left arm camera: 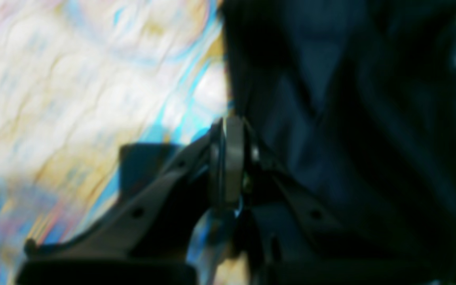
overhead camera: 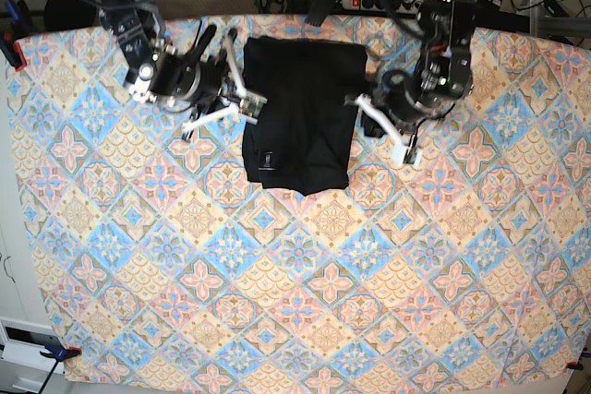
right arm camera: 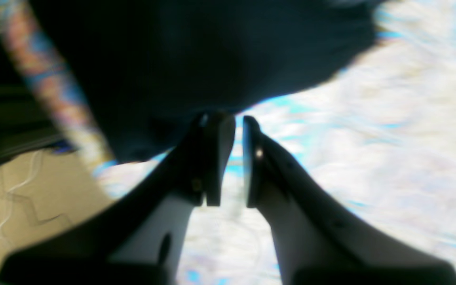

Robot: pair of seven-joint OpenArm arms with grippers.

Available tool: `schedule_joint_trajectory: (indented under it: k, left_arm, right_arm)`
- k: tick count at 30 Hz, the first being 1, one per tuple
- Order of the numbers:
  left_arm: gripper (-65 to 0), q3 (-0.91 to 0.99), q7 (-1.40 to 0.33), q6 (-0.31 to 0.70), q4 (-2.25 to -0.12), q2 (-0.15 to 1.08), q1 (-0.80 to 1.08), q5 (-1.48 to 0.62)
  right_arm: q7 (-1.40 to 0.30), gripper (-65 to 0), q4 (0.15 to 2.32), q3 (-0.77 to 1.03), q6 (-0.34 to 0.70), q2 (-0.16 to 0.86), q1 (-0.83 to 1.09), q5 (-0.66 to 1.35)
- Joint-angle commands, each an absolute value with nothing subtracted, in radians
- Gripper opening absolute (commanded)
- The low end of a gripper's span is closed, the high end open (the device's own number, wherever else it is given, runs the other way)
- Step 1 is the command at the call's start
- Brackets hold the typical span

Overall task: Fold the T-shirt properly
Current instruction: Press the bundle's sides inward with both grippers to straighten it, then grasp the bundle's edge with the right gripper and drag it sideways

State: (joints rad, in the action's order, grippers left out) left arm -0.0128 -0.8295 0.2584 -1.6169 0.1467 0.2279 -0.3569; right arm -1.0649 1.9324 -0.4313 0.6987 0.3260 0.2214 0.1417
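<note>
The T-shirt [overhead camera: 300, 113] lies folded lengthwise on the worktop [overhead camera: 305, 302]. Beside it, the left claw [overhead camera: 362, 101] is together and the right claw [overhead camera: 254, 108] slightly apart (both empty). Next probably a crosswise fold, needing a hem grip.

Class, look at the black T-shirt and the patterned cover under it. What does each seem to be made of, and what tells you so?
The plain black short-sleeved T-shirt looks like soft matte knit fabric, probably cotton: it lies folded in limp layers with creases and no shine. The multicoloured tile-patterned table cover seems to be a printed cloth or thin sheet: it lies flat, clamped at its corners; which one is unclear.
</note>
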Motion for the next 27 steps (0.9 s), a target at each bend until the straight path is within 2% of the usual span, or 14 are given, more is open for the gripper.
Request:
schedule_joint_trajectory:
  k: [1, 11, 19, 22, 27]
  left_arm:
    - [-64.2, -0.002, -0.816, 0.265, -1.667, 0.159, 0.248, -0.367]
    - [-64.2, 0.173, -0.816, 0.265, -1.85, 0.185, 0.446, -0.369]
    - [-64.2, 0.179, -0.816, 0.265, -1.85, 0.148, 0.478, -0.367]
    - [-64.2, 0.179, -0.816, 0.265, -1.85, 0.147, 0.478, -0.367]
    - [-64.2, 0.179, -0.816, 0.265, -1.85, 0.147, 0.473, -0.367]
  right_arm:
    - [-1.052, -57.2, 1.954, -0.429, 0.698, 0.332, 0.234, 0.151]
    - [-1.053, -58.2, 1.962, -0.526, 0.698, 0.272, 0.179, 0.151]
    - [-1.072, -59.1, 1.946, -0.585, 0.698, 0.229, 0.114, 0.153]
    - [-1.081, -59.1, 1.886, -0.587, 0.698, 0.186, 0.093, 0.153]
    - [-1.101, -59.1, 1.667, -0.587, 0.698, 0.116, 0.042, 0.153]
